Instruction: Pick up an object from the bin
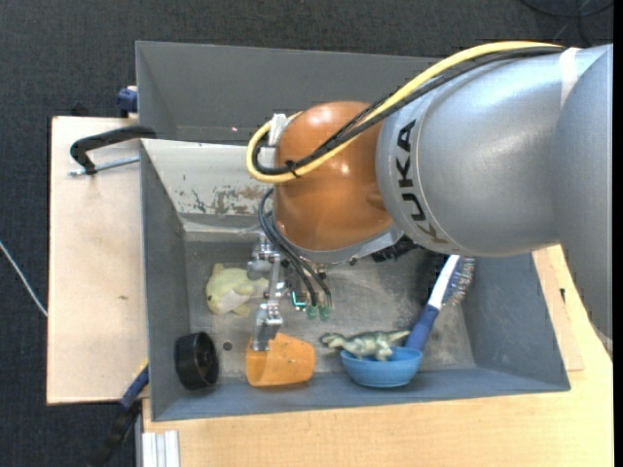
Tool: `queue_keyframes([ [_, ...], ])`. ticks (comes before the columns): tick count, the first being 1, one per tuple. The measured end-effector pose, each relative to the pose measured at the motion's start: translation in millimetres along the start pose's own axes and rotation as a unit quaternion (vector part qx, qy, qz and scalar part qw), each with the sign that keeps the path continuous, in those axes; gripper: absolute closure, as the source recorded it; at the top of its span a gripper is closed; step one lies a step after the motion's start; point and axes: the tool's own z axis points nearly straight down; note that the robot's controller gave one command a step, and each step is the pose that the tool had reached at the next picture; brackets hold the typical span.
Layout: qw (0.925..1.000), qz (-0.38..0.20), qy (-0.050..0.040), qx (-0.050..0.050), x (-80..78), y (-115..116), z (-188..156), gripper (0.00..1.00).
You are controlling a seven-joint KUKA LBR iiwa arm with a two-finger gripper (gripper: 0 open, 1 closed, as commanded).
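bright, even light from above. soft glare streaks the silver arm [506, 154] and the orange cover [326, 178]; the arm casts a dim shadow on the bin [161, 261] floor beneath it.

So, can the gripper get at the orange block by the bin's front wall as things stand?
Probably yes. The gripper hangs right over the left end of the orange block. Nothing lies on the block, and the black round piece and the blue scoop sit apart on either side.

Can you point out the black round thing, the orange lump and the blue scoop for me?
black round thing [195, 360], camera view, its top face.
orange lump [282, 364], camera view, its middle.
blue scoop [384, 373], camera view, its bowl.
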Motion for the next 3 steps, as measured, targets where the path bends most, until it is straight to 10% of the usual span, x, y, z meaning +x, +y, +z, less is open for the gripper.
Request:
queue_keyframes([
  [1, 0.9968, -0.08, -0.0103, -0.002, -64.1, 9.8, 114.1, 0.0],
  [2, 0.9968, -0.078, -0.0158, -0.004, -67.0, 10.8, 107.7, 1.0],
  [3, 0.9786, -0.205, -0.0112, 0.0, -71.0, -21.6, -46.5, 1.0],
])
